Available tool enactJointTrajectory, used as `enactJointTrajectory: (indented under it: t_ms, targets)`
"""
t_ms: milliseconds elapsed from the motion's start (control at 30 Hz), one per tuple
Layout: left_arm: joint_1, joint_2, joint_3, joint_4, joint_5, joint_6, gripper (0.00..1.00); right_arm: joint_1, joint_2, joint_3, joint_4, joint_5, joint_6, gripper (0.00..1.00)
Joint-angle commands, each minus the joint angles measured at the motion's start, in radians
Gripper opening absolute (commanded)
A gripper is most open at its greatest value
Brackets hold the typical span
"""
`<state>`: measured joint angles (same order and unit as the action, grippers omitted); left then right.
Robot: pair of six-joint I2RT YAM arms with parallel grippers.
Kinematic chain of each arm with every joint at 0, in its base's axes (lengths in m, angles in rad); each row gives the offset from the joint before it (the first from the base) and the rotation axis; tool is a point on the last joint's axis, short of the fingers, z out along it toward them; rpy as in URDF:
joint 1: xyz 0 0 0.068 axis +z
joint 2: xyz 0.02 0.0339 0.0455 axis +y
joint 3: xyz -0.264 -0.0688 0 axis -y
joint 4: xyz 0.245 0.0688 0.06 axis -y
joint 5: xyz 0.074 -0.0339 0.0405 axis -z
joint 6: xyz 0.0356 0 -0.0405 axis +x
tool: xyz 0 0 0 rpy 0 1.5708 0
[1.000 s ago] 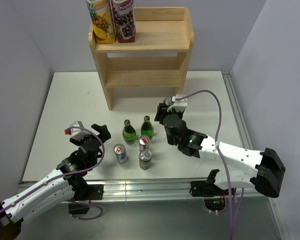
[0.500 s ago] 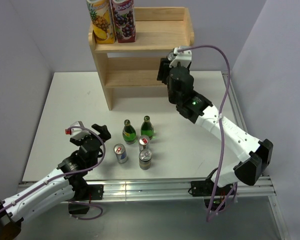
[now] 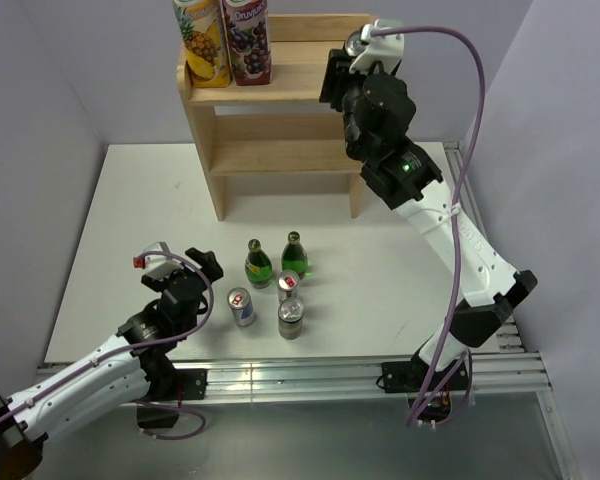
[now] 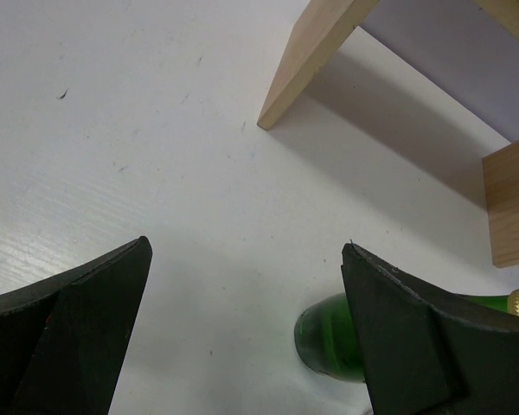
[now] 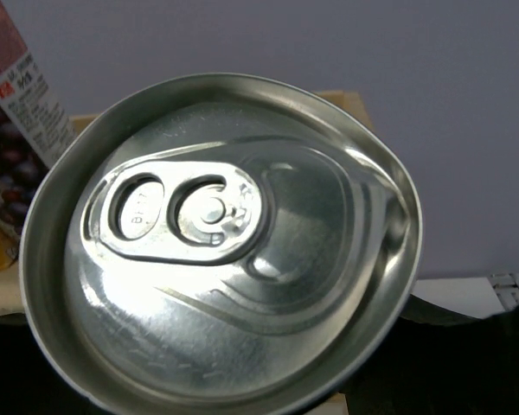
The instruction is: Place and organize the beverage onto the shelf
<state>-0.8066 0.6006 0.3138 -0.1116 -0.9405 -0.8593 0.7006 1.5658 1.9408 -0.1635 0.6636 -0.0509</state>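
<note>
**Spotter A:** Your right claw (image 3: 342,70) is up at the right end of the top tier of the shelf (image 3: 300,88). It is pinching the silver can (image 3: 356,44), which stands upright.

**Spotter B:** In your right wrist view that can's lid fills almost everything, with the pull tab left of centre. The claw's fingers show black on both sides of it. I cannot tell whether the can's base touches the top board.

**Spotter A:** At the left end of that tier you have the pineapple carton (image 3: 202,40) and the grape carton (image 3: 247,35), side by side and upright. The lower tier shows only wood.

**Spotter B:** Your left claw (image 3: 192,272) sits low over the desk (image 3: 130,210), near the front edge. It is spread wide with nothing between its fingers. Your left wrist view shows bare desk in the gap.

**Spotter A:** The rest stand in a cluster on the desk just right of that claw. The green bottle (image 3: 258,266) and the second green bottle (image 3: 295,255) are on the far side. The left can (image 3: 241,306), the middle can (image 3: 289,284) and the near can (image 3: 291,318) are closer to you. All are upright and well apart from the shelf.

**Spotter B:** One of the green bottles shows low in your left wrist view, just beside the right-hand finger.
</note>
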Motion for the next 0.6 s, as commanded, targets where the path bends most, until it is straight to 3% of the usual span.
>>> enactJointTrajectory:
  t_ms: [0,267,567]
  targets:
    - [0.000,0.016,0.007,0.035,-0.008,-0.006,0.99,-0.027,0.048,0.163,0.049,-0.001,-0.058,0.00]
    - [0.000,0.021,0.007,0.038,-0.006,-0.006,0.99,-0.082,0.227,0.380,0.036,-0.002,-0.128,0.00]
    - [0.000,0.005,0.004,0.032,-0.004,-0.007,0.99,-0.165,0.290,0.403,0.032,-0.030,-0.087,0.00]
